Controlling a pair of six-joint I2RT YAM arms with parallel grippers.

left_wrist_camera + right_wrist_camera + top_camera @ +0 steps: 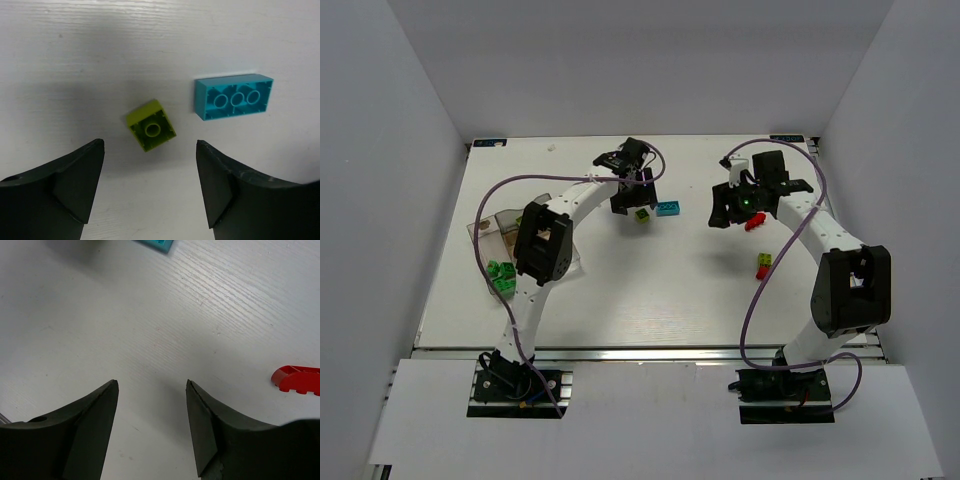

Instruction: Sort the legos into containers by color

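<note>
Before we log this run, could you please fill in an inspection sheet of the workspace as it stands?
Surface: white table, wood-grain.
Job's things: lime brick and cyan brick lie apart at centre; red brick and red-lime stack on the right; green bricks in the clear tray on the left.
Clutter: nothing seen.
Grippers: left gripper open above the lime brick; right gripper open, holding nothing.
Cables: purple cable loops along each arm.
Surroundings: white walls on three sides.
</note>
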